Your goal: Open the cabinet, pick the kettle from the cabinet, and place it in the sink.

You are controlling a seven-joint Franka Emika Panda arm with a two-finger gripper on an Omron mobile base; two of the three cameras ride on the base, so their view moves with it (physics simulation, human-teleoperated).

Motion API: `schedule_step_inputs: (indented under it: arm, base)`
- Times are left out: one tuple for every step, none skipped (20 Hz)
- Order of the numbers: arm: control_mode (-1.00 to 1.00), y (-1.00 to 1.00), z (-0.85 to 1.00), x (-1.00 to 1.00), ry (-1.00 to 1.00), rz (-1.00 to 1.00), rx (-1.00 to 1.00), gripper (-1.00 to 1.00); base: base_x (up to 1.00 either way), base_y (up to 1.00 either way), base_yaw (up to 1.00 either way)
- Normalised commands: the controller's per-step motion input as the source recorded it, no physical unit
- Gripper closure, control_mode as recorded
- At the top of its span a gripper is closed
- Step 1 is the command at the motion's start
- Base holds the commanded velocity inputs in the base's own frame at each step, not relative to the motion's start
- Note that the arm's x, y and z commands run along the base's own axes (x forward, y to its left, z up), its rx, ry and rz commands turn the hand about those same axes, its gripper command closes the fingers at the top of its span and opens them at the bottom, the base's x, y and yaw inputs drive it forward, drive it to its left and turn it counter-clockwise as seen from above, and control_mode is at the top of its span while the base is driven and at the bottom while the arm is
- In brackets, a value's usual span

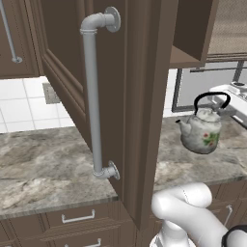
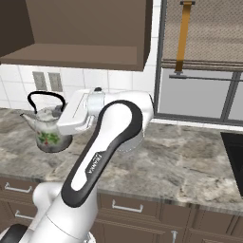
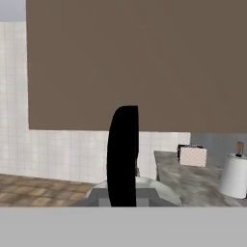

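With cabinet (image 1: 111,96) opened, gripped kettle (image 1: 201,129) by handle in closed hand (image 1: 226,102); sink (image 2: 235,159) placement left.

The surface (image 1: 43,166) is a grey-brown marbled stone top running along a white tiled wall, above brown drawer fronts (image 1: 77,218) with short silver pulls. In the right base view the same surface (image 2: 180,161) stretches to the right, where a black basin edge (image 2: 235,161) is set into it. In the hand view, a white paper-towel roll (image 3: 235,174) stands upright on the surface (image 3: 193,181), with a small pinkish box (image 3: 193,155) well behind it near the wall.
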Motion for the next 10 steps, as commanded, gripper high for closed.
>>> schedule_step_inputs:
  arm:
    - [-1.00,0.00,-0.25,0.00,-0.03,0.00,0.00,1.00]
    - [-1.00,0.00,-0.24,0.00,-0.01,0.00,0.01,1.00]
    - [-1.00,0.00,-0.23,0.00,0.00,0.00,0.03,1.00]
    - [-1.00,0.00,-0.21,0.00,-0.01,0.00,0.04,1.00]
    - [-1.00,0.00,-0.19,0.00,-0.01,0.00,0.05,1.00]
    - [-1.00,0.00,-0.18,0.00,0.00,0.00,0.05,1.00]
    - [-1.00,0.00,-0.15,0.00,0.00,0.00,0.04,1.00]
    - [-1.00,0.00,-0.13,0.00,0.00,0.00,0.03,1.00]
    - [-1.00,0.00,0.00,0.00,0.00,0.00,0.00,1.00]
    - [-1.00,0.00,0.00,0.00,0.00,0.00,0.00,1.00]
  base:
    - [0.00,0.00,0.00]
    - [0.00,0.00,0.00]
    - [0.00,0.00,0.00]
    - [0.00,0.00,0.00]
    - [0.00,0.00,0.00]
    - [0.00,0.00,0.00]
    - [0.00,0.00,0.00]
    - [0.00,0.00,0.00]
    - [0.00,0.00,0.00]
    - [0.00,0.00,0.00]
